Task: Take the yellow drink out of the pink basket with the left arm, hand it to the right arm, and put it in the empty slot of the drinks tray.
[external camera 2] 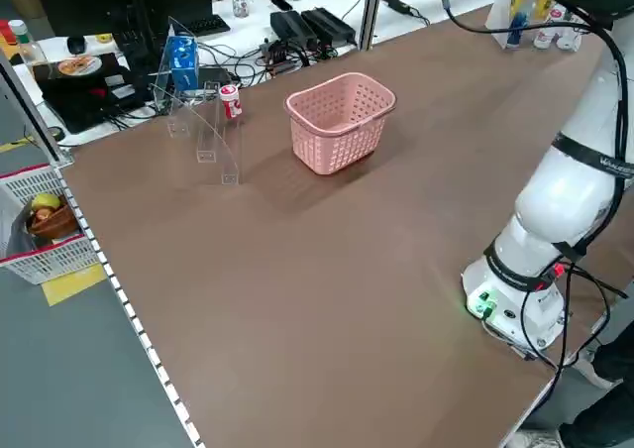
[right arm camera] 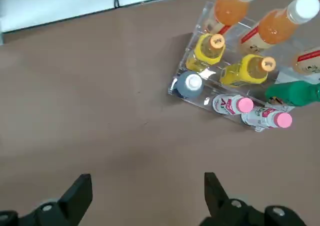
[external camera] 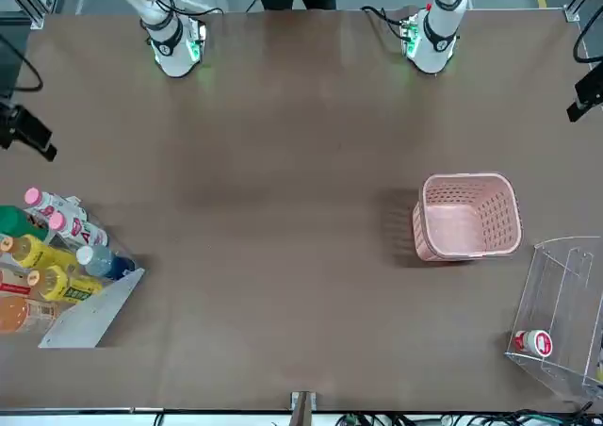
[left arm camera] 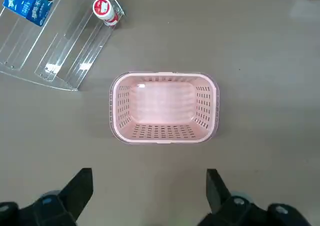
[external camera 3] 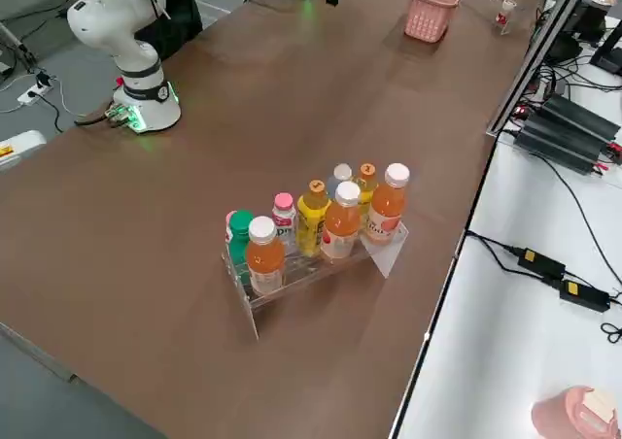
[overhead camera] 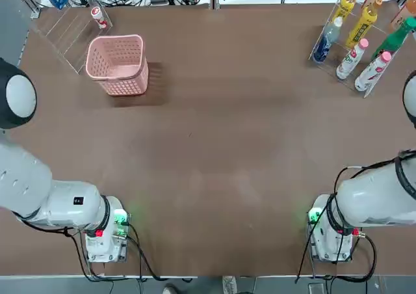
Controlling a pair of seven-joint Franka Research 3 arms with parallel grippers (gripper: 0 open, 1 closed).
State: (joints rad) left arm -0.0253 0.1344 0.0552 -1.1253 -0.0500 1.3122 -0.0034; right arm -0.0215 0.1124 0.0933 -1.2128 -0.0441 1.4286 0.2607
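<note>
Yellow drinks sit in the rack, both grippers wide and holding nothing

I see no bottle in the pink lattice basket (left arm camera: 164, 134); the yellow drinks I can find are two orange-capped yellow bottles (right arm camera: 248, 70) in the clear acrylic drinks rack (overhead camera: 368, 92). I can't tell which of them is the one I'm meant to move, but with every row looking filled, I judge the placing done.

Either bottle looks like smooth, fairly firm plastic with liquid inside, so I'd expect moderate weight, a little give under a squeeze and some risk of slipping or rolling in the fingers. If one needed correcting, I'd take it squarely around the middle of the body, keep off the narrow cap, and lift along the rack's slope to spare its neighbours. The basket looks light and thin-walled; a brush could slide it.

My left gripper (left arm camera: 150, 175) is raised on the basket's side of the table, pointing down, its jaws spread wide with nothing between them. My right gripper (right arm camera: 147, 178) is raised on the rack's side, also pointing down, equally wide and bare, with the bottles off beyond its fingertips. Neither touches anything.
</note>
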